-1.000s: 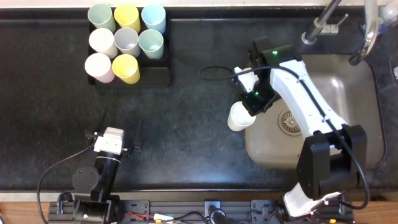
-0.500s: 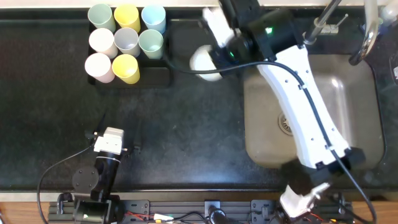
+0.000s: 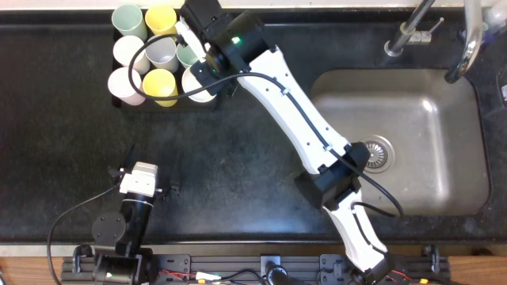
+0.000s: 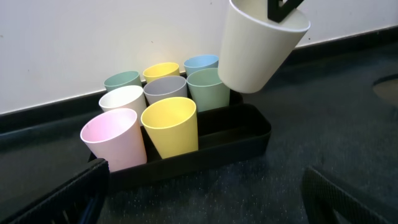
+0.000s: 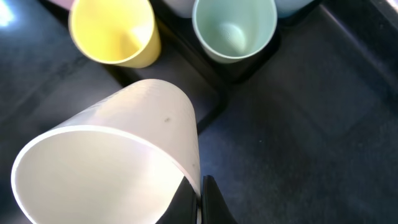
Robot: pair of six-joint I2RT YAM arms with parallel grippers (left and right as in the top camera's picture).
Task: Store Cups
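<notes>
Dark speckled worktop (image 3: 238,158); steel sink (image 3: 428,95) and faucet (image 3: 408,28) to the right; white wall (image 4: 93,37) behind. Black tray (image 4: 249,134) at back left holds eight pastel cups (image 4: 169,127) upright. Right end effector (image 5: 198,193) clamped on the white cup (image 4: 261,43) at its rim, cup tilted in air over the tray's free corner. Left end effector (image 4: 205,171) low near its base, jaws spread wide, holding nothing

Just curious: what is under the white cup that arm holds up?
Below the white cup: the tray, an empty slot beside a yellow cup and green cup. The slot is partly covered.
</notes>
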